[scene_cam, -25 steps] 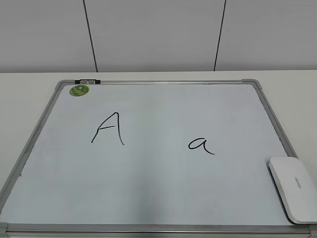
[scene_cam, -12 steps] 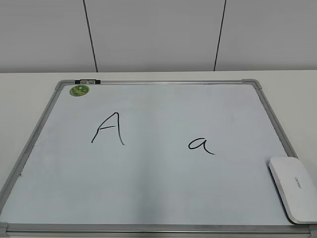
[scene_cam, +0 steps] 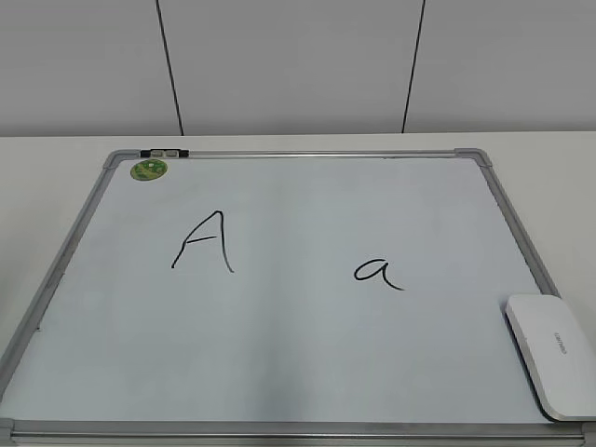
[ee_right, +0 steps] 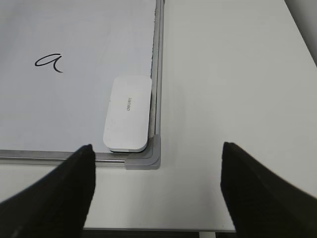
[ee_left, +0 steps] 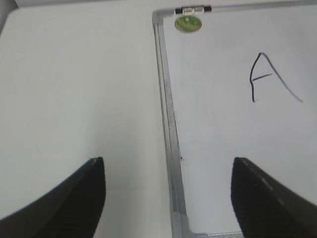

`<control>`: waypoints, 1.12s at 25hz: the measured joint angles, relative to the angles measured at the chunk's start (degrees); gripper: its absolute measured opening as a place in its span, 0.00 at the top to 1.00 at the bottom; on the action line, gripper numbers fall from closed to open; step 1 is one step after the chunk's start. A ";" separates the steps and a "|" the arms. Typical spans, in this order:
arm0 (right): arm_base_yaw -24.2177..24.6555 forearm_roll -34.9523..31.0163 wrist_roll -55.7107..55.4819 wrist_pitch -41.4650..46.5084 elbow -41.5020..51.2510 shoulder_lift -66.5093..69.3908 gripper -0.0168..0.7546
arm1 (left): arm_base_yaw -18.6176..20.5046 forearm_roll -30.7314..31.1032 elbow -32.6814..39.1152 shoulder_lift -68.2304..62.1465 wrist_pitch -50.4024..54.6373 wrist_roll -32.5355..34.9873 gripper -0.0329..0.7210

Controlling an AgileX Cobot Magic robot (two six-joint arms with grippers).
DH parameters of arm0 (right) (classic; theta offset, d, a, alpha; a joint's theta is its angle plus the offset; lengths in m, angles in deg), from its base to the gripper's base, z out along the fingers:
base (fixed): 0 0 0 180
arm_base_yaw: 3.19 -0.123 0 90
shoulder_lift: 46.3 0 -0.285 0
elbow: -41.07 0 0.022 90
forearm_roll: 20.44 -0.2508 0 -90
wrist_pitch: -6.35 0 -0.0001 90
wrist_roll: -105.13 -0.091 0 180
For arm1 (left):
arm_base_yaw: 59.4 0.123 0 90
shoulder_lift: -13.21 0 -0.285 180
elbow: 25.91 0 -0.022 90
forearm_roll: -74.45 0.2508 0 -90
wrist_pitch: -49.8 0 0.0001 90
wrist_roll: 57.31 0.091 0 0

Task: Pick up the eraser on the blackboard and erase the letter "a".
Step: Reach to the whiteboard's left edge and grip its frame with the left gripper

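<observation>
The blackboard is a white board with a silver frame, lying flat on the table. The small letter "a" is written right of centre; it also shows in the right wrist view. The eraser is a flat white block at the board's near right corner, against the frame, also seen in the right wrist view. My right gripper is open and empty, above the table just near of that corner. My left gripper is open and empty over the board's left frame. Neither gripper shows in the exterior view.
A larger capital "A" is on the left half of the board. A round green sticker sits at the far left corner by a small clip. A white table surrounds the board, with a wall behind.
</observation>
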 joint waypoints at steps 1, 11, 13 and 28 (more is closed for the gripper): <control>0.00 0.00 0.00 0.00 0.00 0.00 0.22 | 0.00 -0.12 -1.09 -3.52 -0.17 0.00 0.18; 0.00 0.00 0.00 0.00 0.00 0.00 0.22 | 0.00 -2.95 -22.75 -36.02 10.59 1.79 0.18; 0.00 0.00 0.00 0.00 0.00 0.00 0.22 | 0.00 -4.42 -27.25 -42.29 13.74 3.00 0.18; 0.00 0.10 0.00 0.00 0.00 0.00 0.22 | 2.34 -10.48 -50.85 -72.58 22.59 11.09 0.18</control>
